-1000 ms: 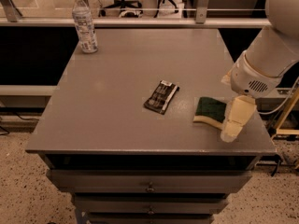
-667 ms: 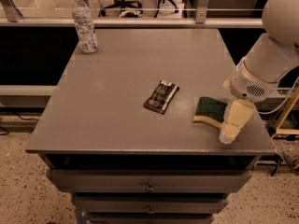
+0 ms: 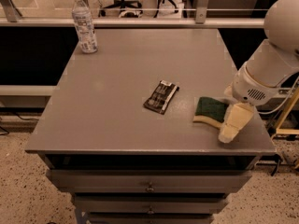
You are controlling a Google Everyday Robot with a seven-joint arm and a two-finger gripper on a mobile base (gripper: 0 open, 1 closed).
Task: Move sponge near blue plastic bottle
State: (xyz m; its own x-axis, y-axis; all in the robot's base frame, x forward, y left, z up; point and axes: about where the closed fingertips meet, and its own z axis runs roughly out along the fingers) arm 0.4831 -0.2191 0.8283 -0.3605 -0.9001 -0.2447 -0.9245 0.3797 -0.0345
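Three objects lay on the flat grey worktop [image 3: 140, 64]. The sponge [image 3: 211, 111], a flat rectangle with a dark green scouring top over pale yellow foam, sat near the front right edge, well apart from the bottle [image 3: 84, 24], a slim clear plastic one with a white cap, upright at the far left corner. A flat black packet [image 3: 161, 96] lay between them. The end effector [image 3: 231, 125] hung just beside the sponge's right end; it was wide open, but whether it was starting to close could not be told. The sponge was probably light, soft and compressible, best pinched across its shorter width.
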